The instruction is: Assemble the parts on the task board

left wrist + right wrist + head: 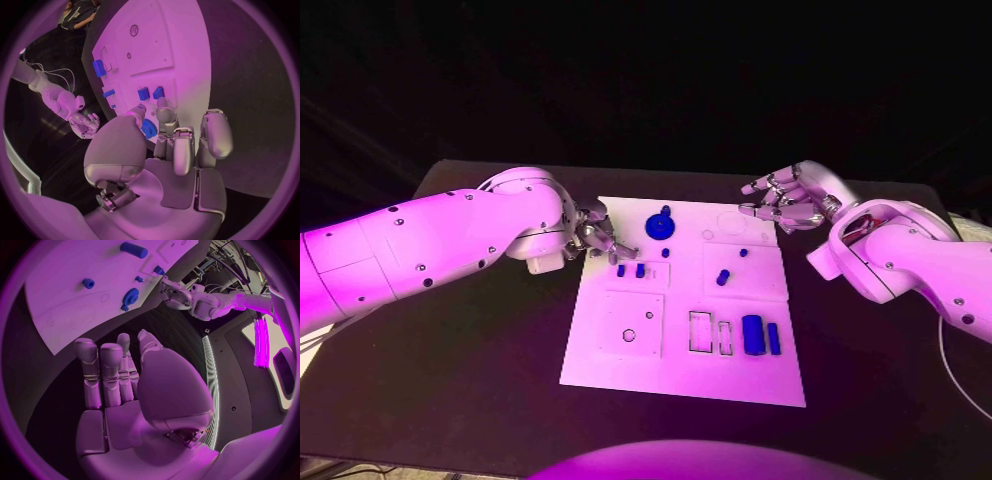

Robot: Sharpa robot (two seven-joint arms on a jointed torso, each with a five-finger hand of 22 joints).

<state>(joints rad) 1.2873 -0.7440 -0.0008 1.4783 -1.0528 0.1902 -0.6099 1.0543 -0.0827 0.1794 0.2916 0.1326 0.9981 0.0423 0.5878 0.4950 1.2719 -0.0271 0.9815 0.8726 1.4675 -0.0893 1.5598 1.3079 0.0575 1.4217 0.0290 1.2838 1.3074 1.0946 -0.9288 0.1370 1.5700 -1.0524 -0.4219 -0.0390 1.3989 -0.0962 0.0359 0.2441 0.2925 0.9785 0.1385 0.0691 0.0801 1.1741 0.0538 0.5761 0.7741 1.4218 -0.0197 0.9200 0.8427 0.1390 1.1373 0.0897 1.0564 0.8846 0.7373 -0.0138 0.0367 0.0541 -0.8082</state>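
The white task board (687, 375) lies in the middle of the table. A blue gear (661, 225) stands near its far edge, with two small blue pieces (630, 270) side by side nearer the left edge. A blue peg (723, 277) lies at mid-board, and two long blue blocks (762, 335) lie at the near right. My left hand (596, 240) hovers at the board's left edge beside the gear (148, 128), fingers apart and holding nothing. My right hand (783, 205) hangs off the board's far right corner, also holding nothing; its fingers (103, 375) are partly curled.
The board has several empty recesses, among them a square one (635, 322) and two narrow slots (710, 333). Black table (473, 360) surrounds the board on all sides. The left forearm (430, 245) spans the table's left side.
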